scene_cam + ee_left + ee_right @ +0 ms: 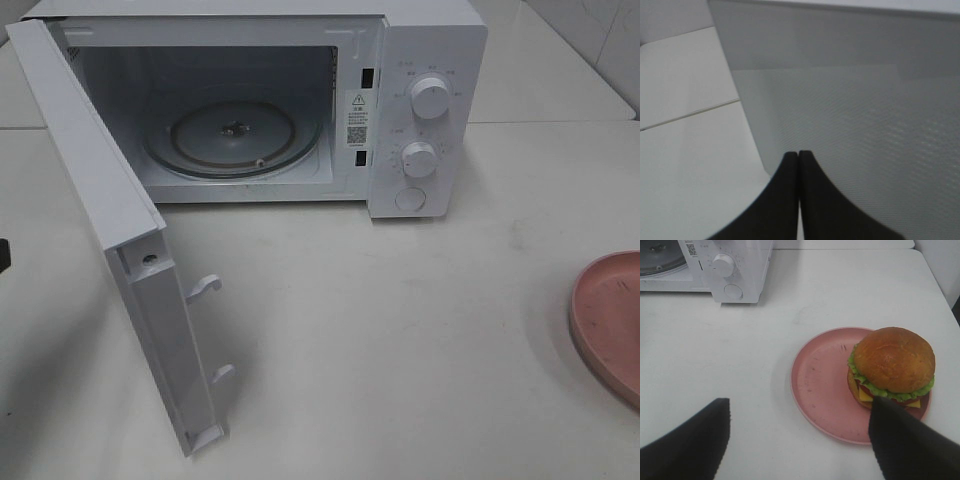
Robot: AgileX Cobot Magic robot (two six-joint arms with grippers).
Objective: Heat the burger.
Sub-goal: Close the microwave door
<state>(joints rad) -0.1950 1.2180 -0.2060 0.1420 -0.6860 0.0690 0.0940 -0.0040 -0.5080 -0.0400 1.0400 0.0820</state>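
White tabletop: right end effector spread above burger; left end effector clenched, empty.

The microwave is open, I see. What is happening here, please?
The microwave stands with its door swung wide and its glass turntable bare. The burger still sits on the pink plate on the table, off to the right. The right claw hangs open above the plate's near rim, holding nothing. The left claw is shut, close to the door.

Microwave front frame: white sticker bearing warning triangle and QR code; its print and the dial markings too small to read.
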